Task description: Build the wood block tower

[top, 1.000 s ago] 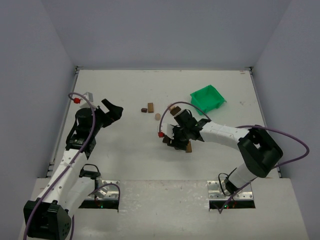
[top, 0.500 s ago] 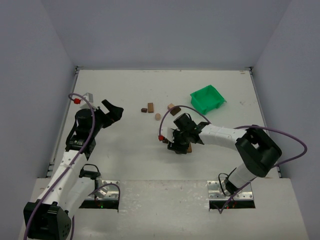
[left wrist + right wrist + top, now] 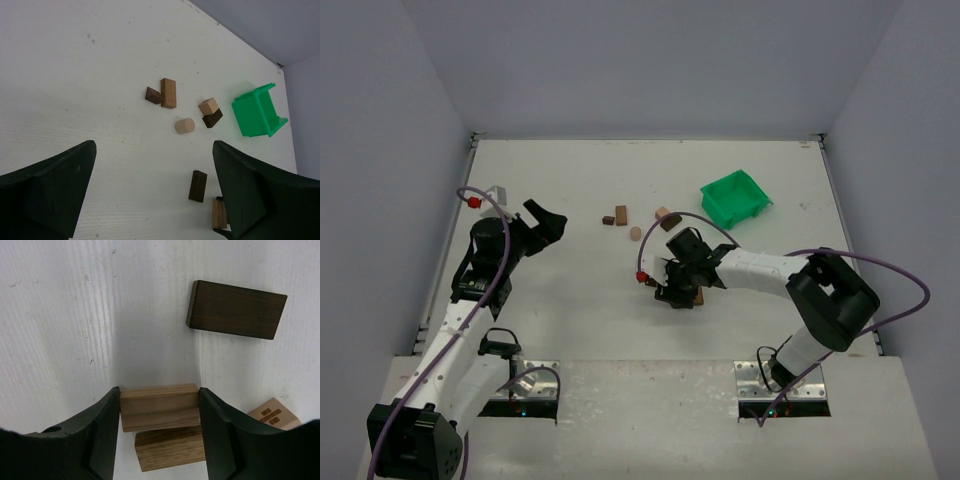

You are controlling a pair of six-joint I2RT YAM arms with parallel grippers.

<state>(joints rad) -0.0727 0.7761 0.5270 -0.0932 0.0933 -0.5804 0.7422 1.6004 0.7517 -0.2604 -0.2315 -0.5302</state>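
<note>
Wood block tower (image 3: pixel 170 452) is just two pieces side by side so far. It stands mid-tabletop (image 3: pixel 570 290), near of the loose blocks and directly under my right end effector (image 3: pixel 159 409). That end effector is clenched on the light tan block (image 3: pixel 159 405), with one finger (image 3: pixel 95 435) flat on each end face. The block sits beside the other tan block (image 3: pixel 172 456) and the edges are not flush. I can't tell whether the faces are touching yet.

Handling, my read:
- The pieces are small, light, rigid and smooth wood, so they won't crush.
- Nothing is glued, so a side nudge will slide or topple the blocks.
- The current grip across the short ends at mid-height is the one to keep.
- I'd release straight up with no twist.

The dark brown plank (image 3: pixel 236 309) lies flat just beyond the pair and apart from it. A marked tan piece (image 3: pixel 274 414) is at the right finger's edge.

Loose stock on the far side:
- brown bar (image 3: pixel 168 92)
- dark wedge (image 3: pixel 153 95)
- cylinder (image 3: pixel 184 126)
- tan cube (image 3: pixel 208 106), touching the dark block (image 3: pixel 213 118)

The green bin (image 3: pixel 735 197) is further right. My left end effector (image 3: pixel 548 222) is released and parked at the left, well apart from everything.

Versus a second ago, the right wrist has moved slightly down and toward the near side. It has barely moved over the last half second. The left arm has not changed.
</note>
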